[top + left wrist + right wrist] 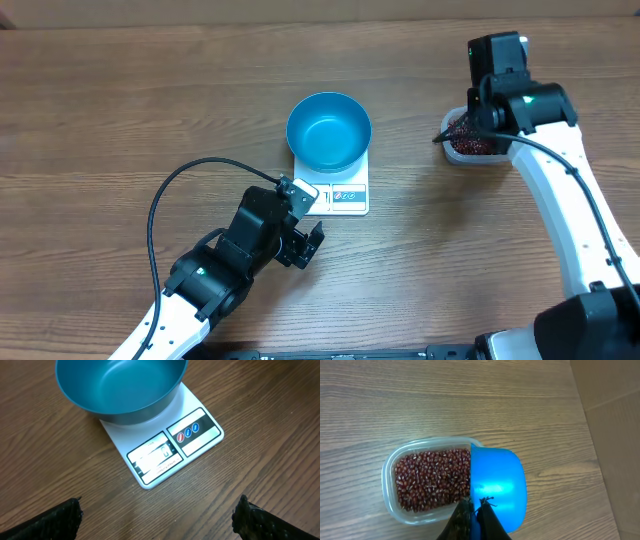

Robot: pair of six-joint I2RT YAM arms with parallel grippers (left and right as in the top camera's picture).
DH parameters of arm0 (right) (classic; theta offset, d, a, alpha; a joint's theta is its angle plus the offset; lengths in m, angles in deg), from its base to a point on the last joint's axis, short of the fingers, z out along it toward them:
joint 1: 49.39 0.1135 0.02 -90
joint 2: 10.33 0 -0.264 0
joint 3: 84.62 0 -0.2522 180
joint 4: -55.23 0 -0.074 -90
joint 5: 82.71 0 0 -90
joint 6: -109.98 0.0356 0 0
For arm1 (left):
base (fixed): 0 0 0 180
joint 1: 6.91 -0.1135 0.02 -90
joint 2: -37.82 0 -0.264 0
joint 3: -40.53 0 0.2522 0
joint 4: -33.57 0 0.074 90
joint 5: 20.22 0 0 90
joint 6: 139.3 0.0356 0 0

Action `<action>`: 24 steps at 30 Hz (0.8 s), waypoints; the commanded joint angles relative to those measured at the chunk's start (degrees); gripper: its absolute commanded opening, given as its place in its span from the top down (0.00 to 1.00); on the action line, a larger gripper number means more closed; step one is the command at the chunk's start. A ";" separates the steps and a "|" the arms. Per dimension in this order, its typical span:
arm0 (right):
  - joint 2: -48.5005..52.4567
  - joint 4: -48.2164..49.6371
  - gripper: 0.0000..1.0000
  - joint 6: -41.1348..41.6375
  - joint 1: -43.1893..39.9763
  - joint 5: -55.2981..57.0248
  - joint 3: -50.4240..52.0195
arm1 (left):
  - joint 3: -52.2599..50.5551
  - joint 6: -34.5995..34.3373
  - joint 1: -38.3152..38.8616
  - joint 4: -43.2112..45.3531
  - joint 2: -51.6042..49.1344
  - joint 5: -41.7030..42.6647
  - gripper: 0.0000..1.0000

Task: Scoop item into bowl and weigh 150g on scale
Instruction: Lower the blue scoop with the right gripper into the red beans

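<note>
Pinched narrow on the blue scoop (497, 485), right end effector (475, 507), poised at the tub (387, 475) well right of the scale (345, 195), seemingly ready to dig into the beans (430, 480). Parked on the scale, teal bowl (328, 130), empty, likely for a live reading. Just in front of the scale, left end effector (305, 240), jaws wide, holding nothing.

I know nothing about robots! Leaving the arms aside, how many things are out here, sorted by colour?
Blue: 2, the bowl and the scoop
White: 1, the scale
Clear: 1, the tub
Red-brown: 1, the heap of beans in the tub, too many to count singly
Total: 5
</note>
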 commanded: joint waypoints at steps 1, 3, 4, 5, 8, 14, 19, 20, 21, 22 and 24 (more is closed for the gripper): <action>0.83 0.76 0.96 -0.24 -0.48 1.79 -1.90 | -0.39 -0.37 -0.31 0.15 0.70 0.31 0.00; 1.66 0.92 0.96 -0.26 -0.48 1.79 -1.90 | -0.39 -0.35 -0.31 0.15 0.68 0.31 0.00; 1.95 1.03 0.96 -0.26 -0.48 1.79 -1.90 | -0.39 -0.35 -0.31 0.15 0.70 0.31 0.00; 2.43 1.14 0.96 -0.26 -0.48 1.79 -1.90 | -0.39 -0.35 -0.31 0.13 0.70 0.31 0.00; 4.09 1.49 0.96 -0.26 -0.48 1.79 -1.90 | -0.39 -0.35 -0.31 0.13 0.68 0.31 0.00; 7.32 2.43 0.96 -0.26 -0.48 1.77 -1.88 | -0.39 -0.35 -0.31 0.15 0.70 0.31 0.00; 9.27 2.82 0.96 -0.24 -0.48 0.70 -1.86 | -0.39 -0.35 -0.31 0.13 0.68 0.31 0.00; 9.49 2.93 0.96 -0.24 -0.48 0.70 -1.86 | -0.39 -0.35 -0.31 0.13 0.70 0.31 0.00; 9.75 3.17 0.96 -0.24 -0.48 0.70 -1.86 | -0.39 -0.35 -0.31 0.13 0.70 0.31 0.00; 9.79 3.28 0.96 -0.24 -0.48 0.70 -1.84 | -0.39 -0.35 -0.31 0.15 0.70 0.31 0.00; 9.79 3.54 0.96 -0.26 -0.48 0.72 -1.84 | -0.39 -0.37 -0.31 0.15 0.70 0.31 0.00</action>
